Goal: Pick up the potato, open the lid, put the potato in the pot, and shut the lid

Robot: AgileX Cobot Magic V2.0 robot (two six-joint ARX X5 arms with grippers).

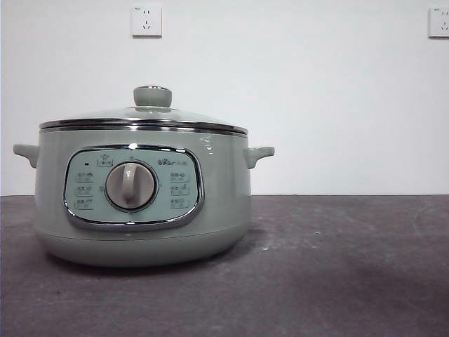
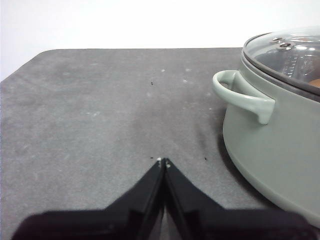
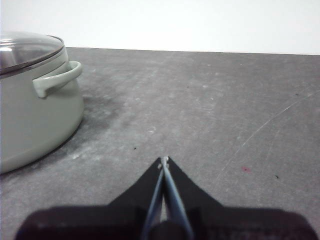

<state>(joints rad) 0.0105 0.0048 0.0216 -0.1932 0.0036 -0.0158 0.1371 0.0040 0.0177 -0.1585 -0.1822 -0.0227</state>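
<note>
The pale green pot (image 1: 217,203) stands on the table left of centre, its dial facing the front camera. Its glass lid (image 1: 105,116) with the green knob (image 1: 152,96) sits shut on the rim. Through the lid glass (image 2: 287,55) in the left wrist view, an orange-brown patch shows at the picture's edge: the potato (image 2: 315,81) inside the pot (image 2: 270,145). My left gripper (image 2: 163,161) is shut and empty, low over the table beside one side handle. My right gripper (image 3: 163,160), also shut and empty, is on the other side of the pot (image 3: 35,120).
The dark grey table (image 1: 337,267) runs to a white wall with two sockets (image 1: 146,20). The pot's side handles (image 2: 240,95) (image 3: 57,77) stick out toward each gripper. Neither arm shows in the front view.
</note>
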